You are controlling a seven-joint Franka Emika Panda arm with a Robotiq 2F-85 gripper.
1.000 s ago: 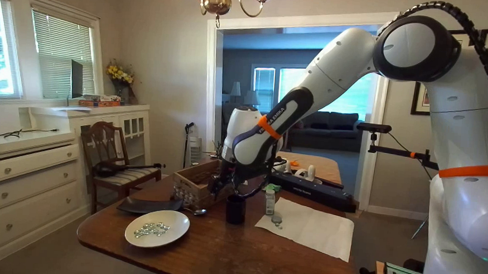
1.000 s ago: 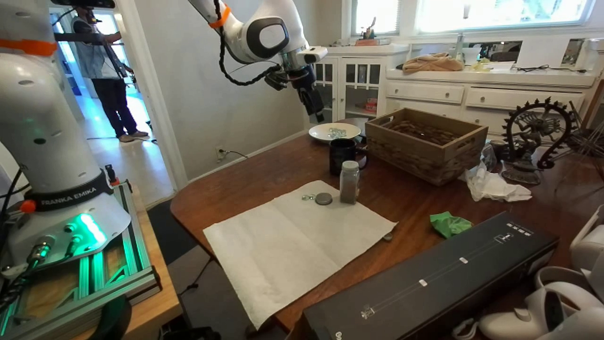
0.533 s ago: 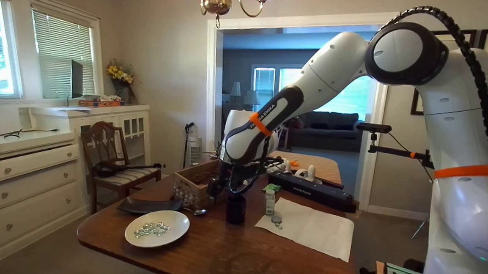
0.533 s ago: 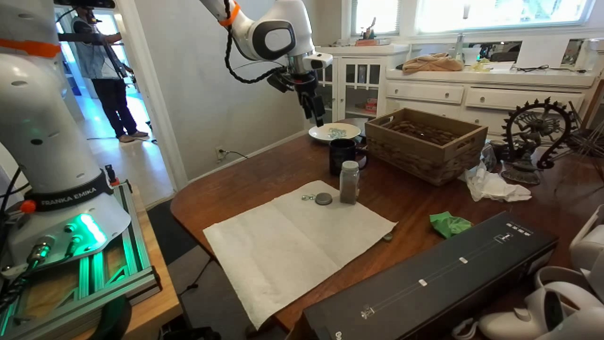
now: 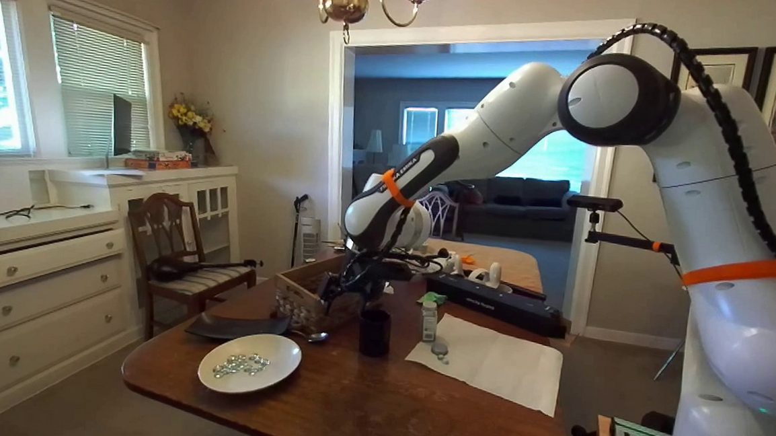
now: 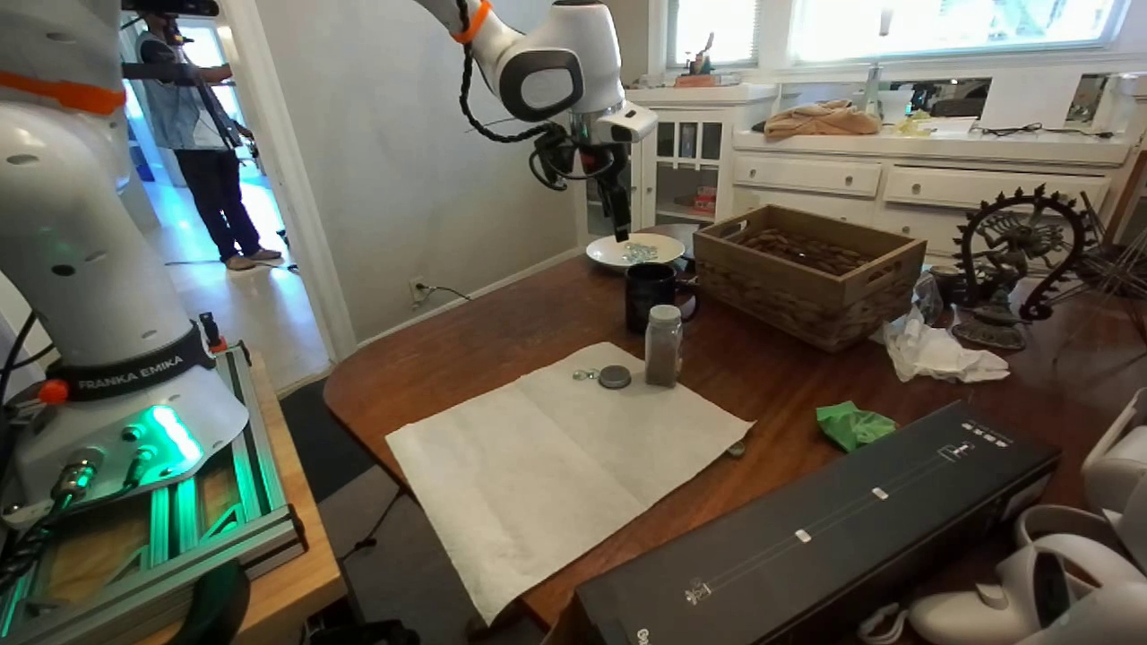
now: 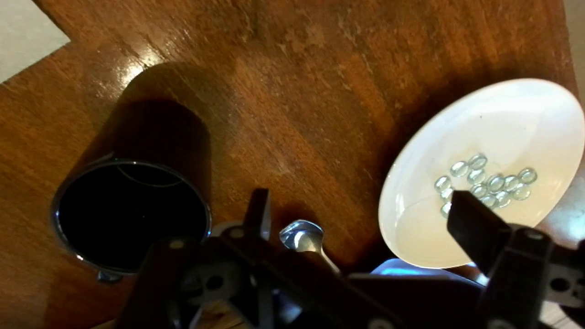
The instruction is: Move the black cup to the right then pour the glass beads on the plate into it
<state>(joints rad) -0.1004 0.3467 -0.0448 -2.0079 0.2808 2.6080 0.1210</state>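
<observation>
Table (image 5: 375, 419): one, brown wood, bearing the wares listed below the arm (image 5: 610, 103).

Arm: one, white, extended over the table. Step in hand, as judged: most likely the approach to the cup (image 5: 375, 333), ahead of its move to the right; the pour is not begun. The next move seems to call for a sideways shift toward the cup, a descent with one finger each side of its wall, then a grip firm enough to keep it upright.

Sheet (image 6: 556, 475): one, white, laid flat.

Crate (image 6: 762, 291): one, wooden, near the cup.

Plate (image 7: 525, 114): one, white, apart from the cup, bearing the beads (image 7: 496, 183).

Gripper (image 7: 359, 196): one, black; fingers (image 7: 257, 208) spread wide, nothing held. It hangs above the table, one fingertip beside the cup's rim in the wrist view, its mate across the plate. Depth reads poorly there, but the fingers are clear of the cup.

Cup: one, black, upright on the table, between plate and sheet in both exterior views.

Jar (image 6: 663, 345): one, upright on the sheet.

Spoon (image 7: 301, 235): one, metal, between cup and plate.

Beads: many, clear, loosely clustered on the plate; a few more on the sheet, near the jar. Those on the plate should slide readily once it tips.
</observation>
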